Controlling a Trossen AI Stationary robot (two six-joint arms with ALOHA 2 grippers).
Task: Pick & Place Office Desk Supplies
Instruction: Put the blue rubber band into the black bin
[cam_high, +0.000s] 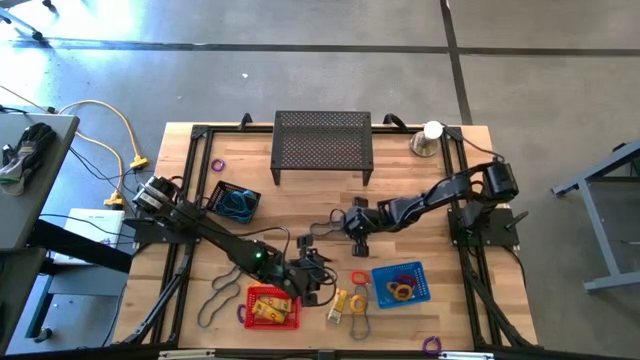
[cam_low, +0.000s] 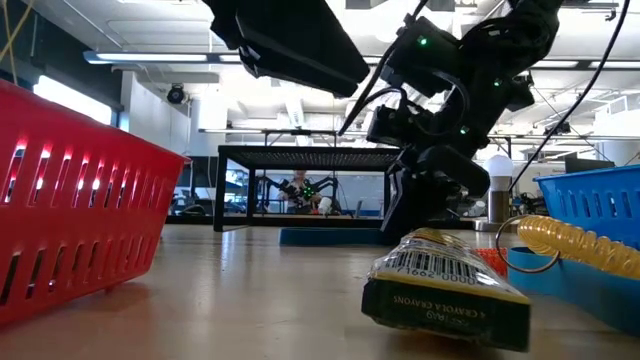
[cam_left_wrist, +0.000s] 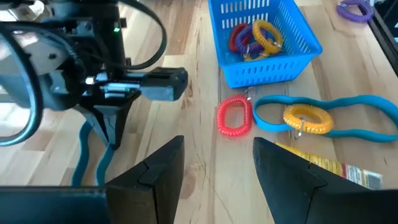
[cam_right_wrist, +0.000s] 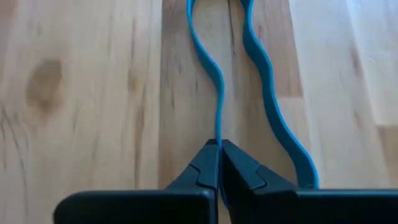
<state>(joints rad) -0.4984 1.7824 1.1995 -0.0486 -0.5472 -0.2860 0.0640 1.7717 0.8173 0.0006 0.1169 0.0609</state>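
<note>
Right gripper (cam_right_wrist: 219, 149), jaws clamped on a teal band (cam_right_wrist: 264, 93) lying on the wooden surface (cam_right_wrist: 81, 93), should lift straight and slowly.

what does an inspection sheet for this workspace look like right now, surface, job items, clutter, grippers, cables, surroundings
surface: wooden table, slatted top in a black frame.
job's things: teal band lying on the wood; red basket, blue basket holding coil rings, black basket holding teal bands; red coil ring, yellow coil ring and crayon box loose on the table.
clutter: black mesh stand at the far edge; silver cone with a white ball beside it.
grippers: right gripper shut on the teal band; left gripper open above the table near the red coil ring.
cables: yellow cable on the floor left of the table.
surroundings: concrete floor.
</note>
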